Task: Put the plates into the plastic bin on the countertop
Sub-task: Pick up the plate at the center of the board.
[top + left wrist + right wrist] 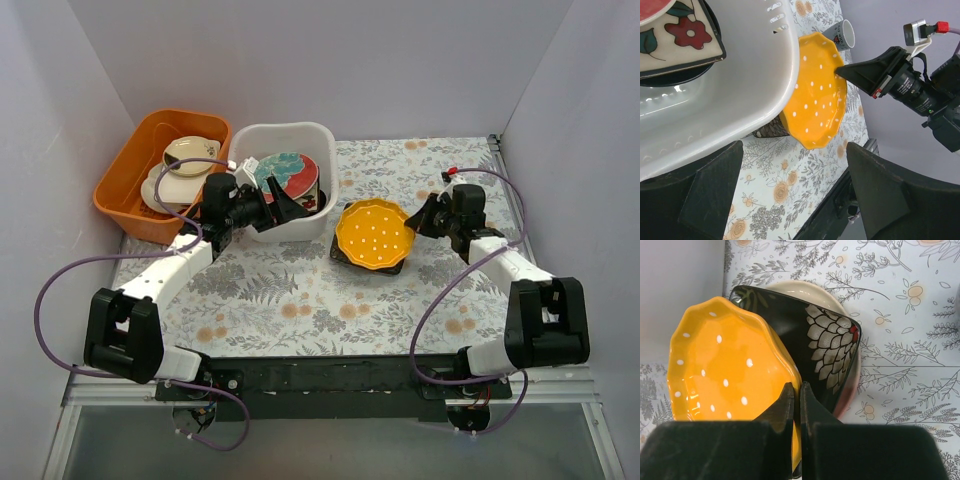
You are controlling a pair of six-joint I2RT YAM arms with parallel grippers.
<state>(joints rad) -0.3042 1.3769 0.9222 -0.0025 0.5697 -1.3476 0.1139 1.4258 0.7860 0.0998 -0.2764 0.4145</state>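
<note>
The white plastic bin (286,140) stands at the back and holds a red-and-teal round plate (290,172) and a cream square floral plate (675,42). My left gripper (285,210) is open and empty at the bin's front right corner (755,100); in its wrist view (795,200) only countertop lies between the fingers. My right gripper (416,222) is shut on the rim of an orange scalloped plate with white dots (374,235) (725,370), which is tilted over the black floral rectangle (830,340) and the pink-cream round plate (805,290). In its own view the right gripper (796,390) pinches that rim.
An orange tub (125,180) with cream dishes (185,155) stands left of the bin. A small grey cup (842,35) stands behind the orange plate. White walls close in the left, back and right. The fern-printed countertop (300,300) stretches toward the arm bases.
</note>
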